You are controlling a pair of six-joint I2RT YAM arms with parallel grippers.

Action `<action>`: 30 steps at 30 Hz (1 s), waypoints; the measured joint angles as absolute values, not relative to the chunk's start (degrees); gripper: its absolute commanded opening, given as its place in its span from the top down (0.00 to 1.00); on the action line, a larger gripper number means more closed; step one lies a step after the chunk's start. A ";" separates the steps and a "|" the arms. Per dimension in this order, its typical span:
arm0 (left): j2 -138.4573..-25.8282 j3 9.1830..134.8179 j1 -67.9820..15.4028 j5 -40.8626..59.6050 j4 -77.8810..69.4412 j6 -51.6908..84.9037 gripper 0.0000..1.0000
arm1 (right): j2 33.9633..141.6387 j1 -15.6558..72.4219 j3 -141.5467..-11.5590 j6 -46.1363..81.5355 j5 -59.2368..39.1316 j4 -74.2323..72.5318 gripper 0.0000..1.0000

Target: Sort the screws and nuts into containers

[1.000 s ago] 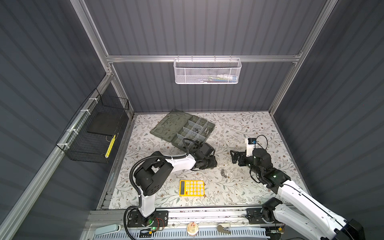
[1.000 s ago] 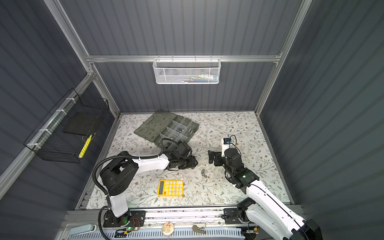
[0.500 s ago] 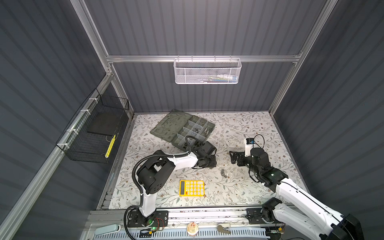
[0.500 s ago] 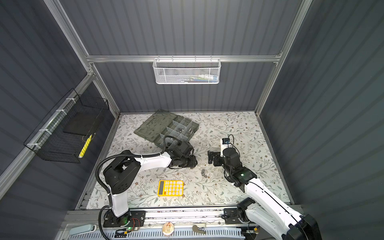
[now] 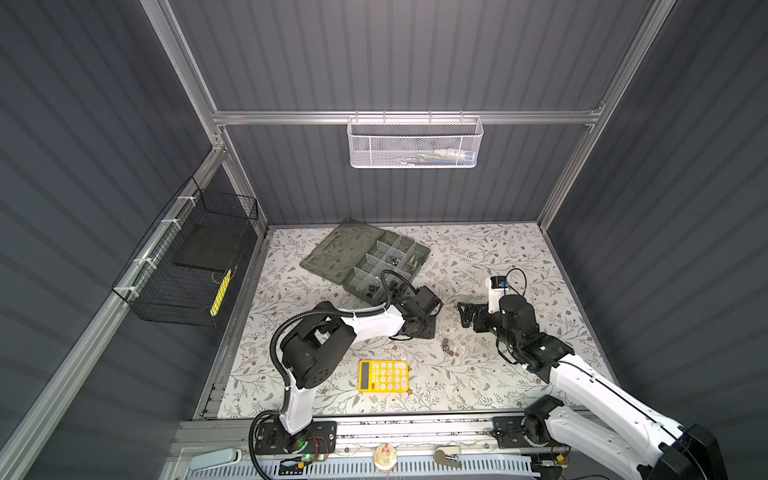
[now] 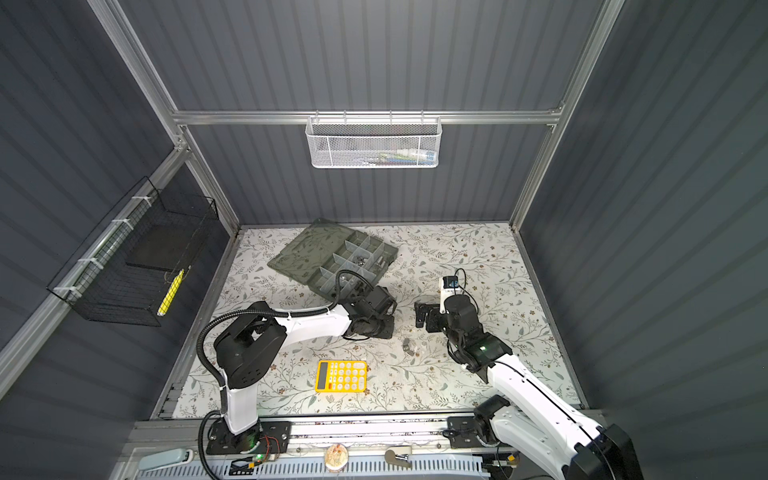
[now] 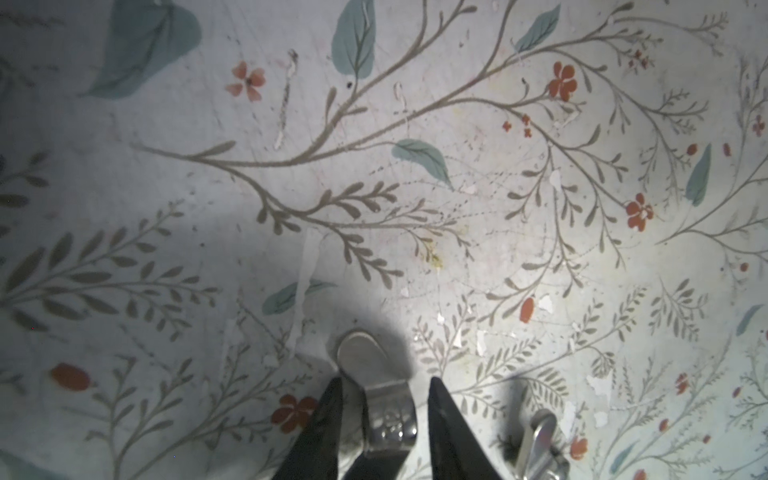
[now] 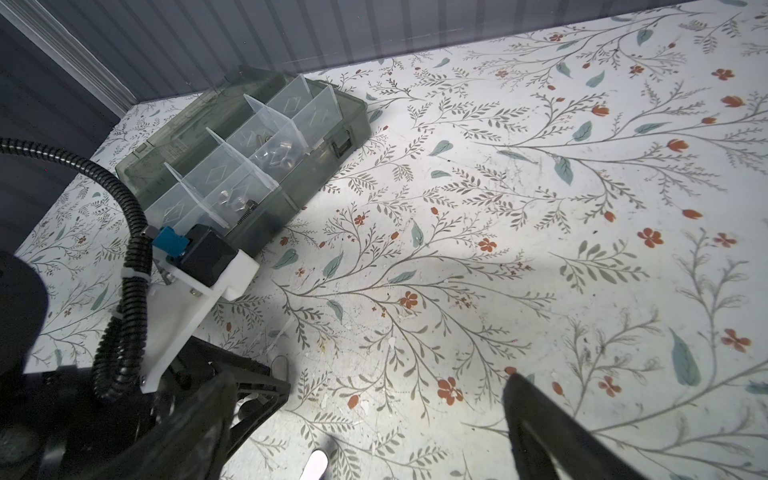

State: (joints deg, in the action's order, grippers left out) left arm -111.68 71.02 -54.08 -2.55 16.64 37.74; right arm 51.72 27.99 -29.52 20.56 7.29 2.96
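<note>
Floral tabletop [image 7: 457, 208]: my left pincer [image 7: 384, 380], narrowly open, straddles a silver wing nut [image 7: 388, 415], likely light, hard, slippery, best pinched across its hub.

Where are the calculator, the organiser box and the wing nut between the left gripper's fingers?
calculator [image 5: 383, 376], in a top view, on its keypad.
organiser box [image 5: 343, 250], in a top view, on its open lid.
wing nut [image 7: 388, 417], in the left wrist view, on its body.
</note>
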 measured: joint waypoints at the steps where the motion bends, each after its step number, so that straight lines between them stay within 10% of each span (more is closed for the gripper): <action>1: -111.72 71.11 -54.26 -3.05 17.02 37.50 0.71 | 51.72 27.99 -29.52 20.56 7.29 2.96 0.01; 30: -111.85 75.16 -54.00 -7.53 27.97 31.00 0.79 | 52.10 27.99 -29.52 20.99 4.84 2.22 0.01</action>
State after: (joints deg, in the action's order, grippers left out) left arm -111.85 75.16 -54.00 -7.53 27.97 31.00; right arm 52.10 27.99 -29.52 20.99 4.84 2.22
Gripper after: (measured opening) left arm 0.216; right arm 0.992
